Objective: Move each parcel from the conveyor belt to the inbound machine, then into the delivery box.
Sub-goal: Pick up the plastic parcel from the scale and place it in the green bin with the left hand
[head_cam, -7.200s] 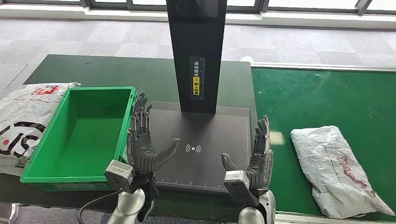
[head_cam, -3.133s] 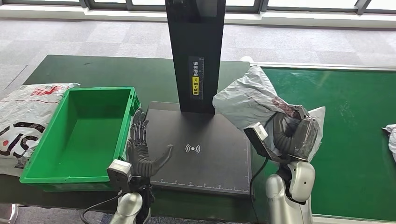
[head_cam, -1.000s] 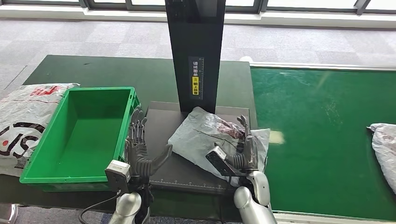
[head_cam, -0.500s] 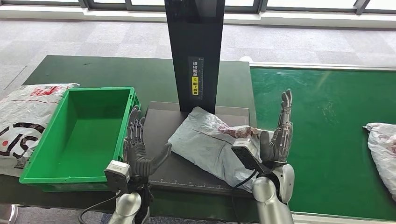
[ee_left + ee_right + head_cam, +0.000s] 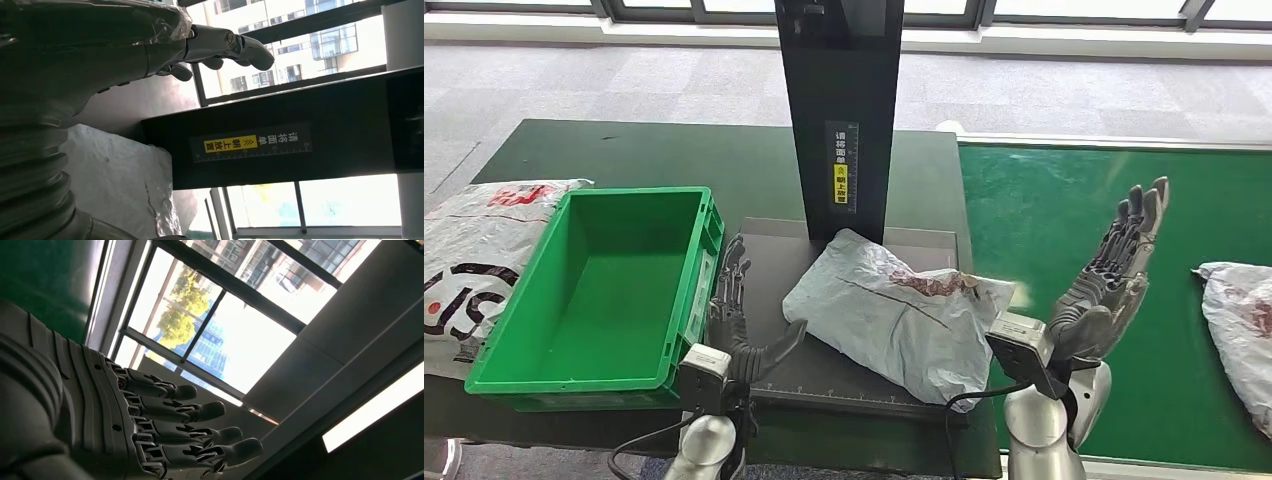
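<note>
In the head view the grey parcel point(image 5: 904, 318) lies flat on the dark scanner plate point(image 5: 774, 262) at the foot of the black post point(image 5: 841, 110), its long axis running from the plate's far middle, by the post, down to the plate's near right corner, where one end hangs just over the edge. The left hand point(image 5: 742, 322) stands at the plate's near left edge, between the parcel and the green box point(image 5: 686, 290), fingers point(image 5: 732, 275) spread and holding nothing, thumb pointing toward the parcel's near left corner; the parcel lies to its right, near but apart. The right hand point(image 5: 1108, 280) is raised over the green belt point(image 5: 1064, 200), fingers apart and empty, well clear of the parcel's right end. By my judgement the left hand is the nearer one for the carry into the box, which stands open just beside the plate's left edge, with bare plate between hand and parcel. Another parcel point(image 5: 1239, 320) waits at the belt's right edge, and a white bag point(image 5: 474, 250) lies on the counter point(image 5: 644, 150) left of the box. In the left wrist view the parcel point(image 5: 120, 185) lies against the post point(image 5: 280, 145), beyond the open fingers point(image 5: 225, 42). In the right wrist view the hand point(image 5: 125, 415) is splayed against windows, gripping nothing.
</note>
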